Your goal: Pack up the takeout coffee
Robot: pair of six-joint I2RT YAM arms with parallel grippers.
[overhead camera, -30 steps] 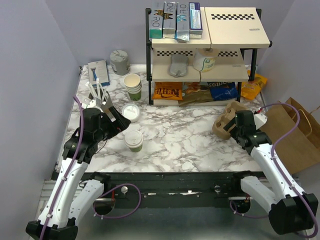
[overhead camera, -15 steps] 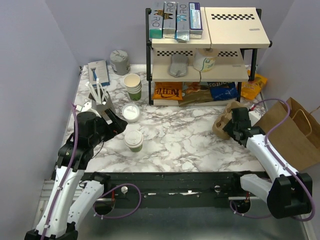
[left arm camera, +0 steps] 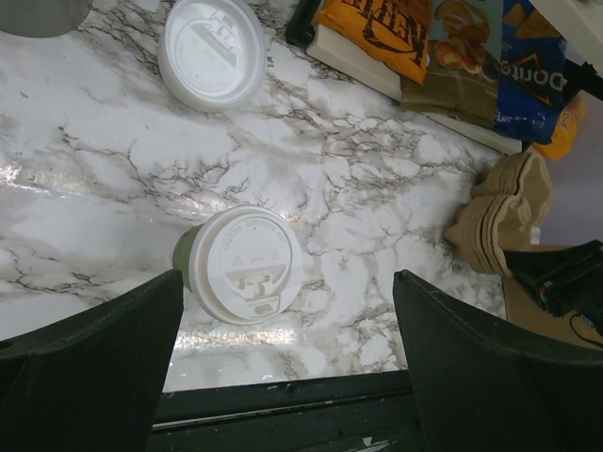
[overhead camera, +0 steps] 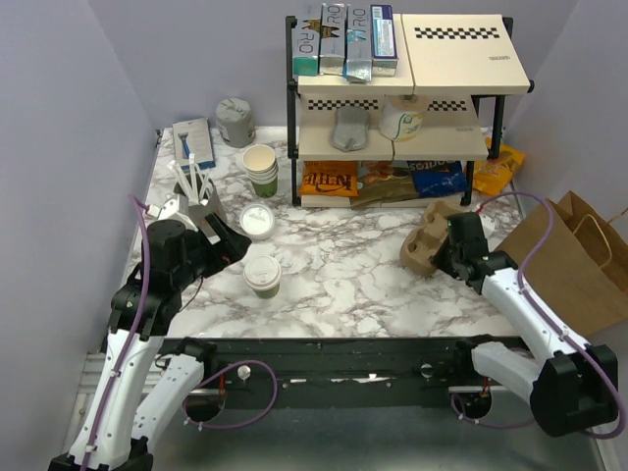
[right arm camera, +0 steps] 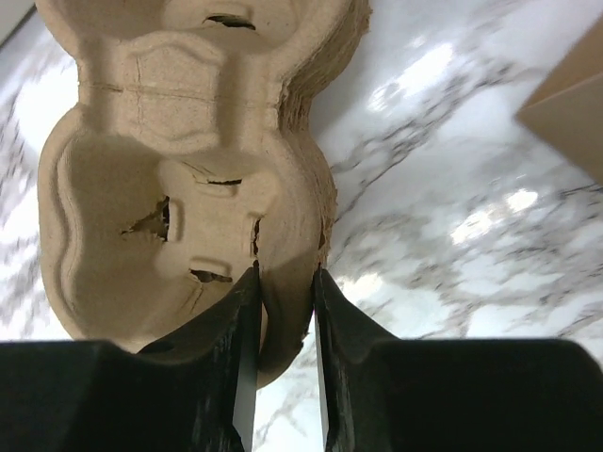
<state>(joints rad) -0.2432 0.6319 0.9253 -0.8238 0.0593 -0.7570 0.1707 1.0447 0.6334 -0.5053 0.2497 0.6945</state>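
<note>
The takeout coffee (overhead camera: 262,276) (left arm camera: 247,266), a green-banded paper cup under a white lid, stands upright on the marble table near the front left. My left gripper (overhead camera: 227,245) (left arm camera: 287,279) hangs open just above and left of it, touching nothing. At the right lies a stack of brown pulp cup carriers (overhead camera: 422,242) (right arm camera: 179,141). My right gripper (overhead camera: 441,257) (right arm camera: 285,279) is shut on the near rim of that stack, one finger inside a cup well and one outside.
A loose white lid (overhead camera: 259,220) lies behind the coffee. Stacked lidless cups (overhead camera: 261,167) and a grey holder of white sticks (overhead camera: 196,192) stand at the left. A shelf rack (overhead camera: 402,147) with snack bags fills the back. A brown paper bag (overhead camera: 574,260) stands open at the right edge.
My right gripper closed onto the carrier stack's rim, and the stack shifted left with it. The left arm drew back slightly and stayed open.
</note>
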